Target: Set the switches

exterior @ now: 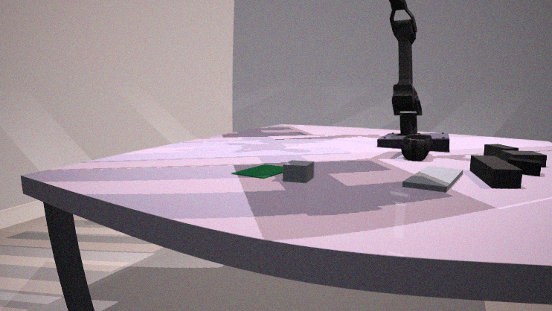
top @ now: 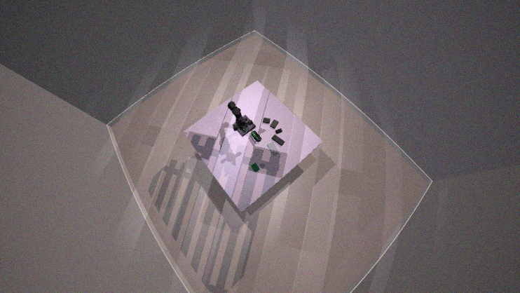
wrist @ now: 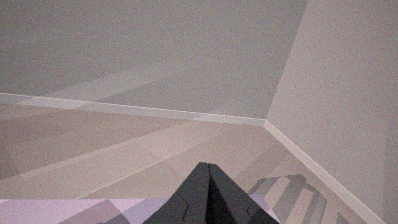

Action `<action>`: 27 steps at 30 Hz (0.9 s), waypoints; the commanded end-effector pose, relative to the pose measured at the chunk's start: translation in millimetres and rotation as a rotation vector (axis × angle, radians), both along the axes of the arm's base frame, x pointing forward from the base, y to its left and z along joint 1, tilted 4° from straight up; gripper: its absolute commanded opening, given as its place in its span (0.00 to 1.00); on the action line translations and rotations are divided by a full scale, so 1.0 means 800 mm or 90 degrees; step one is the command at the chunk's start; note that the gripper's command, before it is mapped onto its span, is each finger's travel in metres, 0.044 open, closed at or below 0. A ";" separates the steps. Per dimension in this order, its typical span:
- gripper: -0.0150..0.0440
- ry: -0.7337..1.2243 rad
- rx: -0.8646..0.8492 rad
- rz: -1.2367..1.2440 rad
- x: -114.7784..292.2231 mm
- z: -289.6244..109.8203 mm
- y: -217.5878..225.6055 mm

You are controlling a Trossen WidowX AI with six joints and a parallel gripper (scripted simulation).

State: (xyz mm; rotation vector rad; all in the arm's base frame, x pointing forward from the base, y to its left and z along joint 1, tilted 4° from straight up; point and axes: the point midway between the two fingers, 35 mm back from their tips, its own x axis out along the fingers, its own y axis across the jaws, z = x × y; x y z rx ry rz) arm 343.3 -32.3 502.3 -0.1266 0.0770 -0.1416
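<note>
The dark controller unit (top: 256, 136) (exterior: 415, 148) lies on the bench (top: 301, 134) (exterior: 386, 241), close in front of the arm's base. Green marks show on its upper side in the top view. They are too small there to tell each switch's setting, and the label is not in view. My gripper (wrist: 205, 171) is shut and empty, its two dark fingertips together in the wrist view. It is raised away from the unit, which is not in the wrist view. The gripper is above the frame in the exterior view and cannot be made out clearly in the top view.
Several dark blocks, one of them a long block (top: 277, 139) (exterior: 496, 170), lie to one side of the unit. A pale flat plate (top: 272, 146) (exterior: 434, 177) lies near them. A green square (top: 254, 167) (exterior: 262, 171) lies beside a small grey cube (top: 262, 165) (exterior: 297, 172).
</note>
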 end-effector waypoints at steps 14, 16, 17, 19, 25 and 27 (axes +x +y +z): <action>0.25 0.435 -0.660 0.360 0.082 -0.261 0.120; 0.25 0.468 -0.739 0.424 0.080 -0.289 0.134; 0.25 0.483 -0.778 0.458 0.079 -0.303 0.140; 0.25 0.510 -0.856 0.530 0.074 -0.331 0.154; 0.25 0.558 -1.077 0.769 0.048 -0.409 0.191; 0.25 0.564 -1.150 0.859 0.037 -0.433 0.200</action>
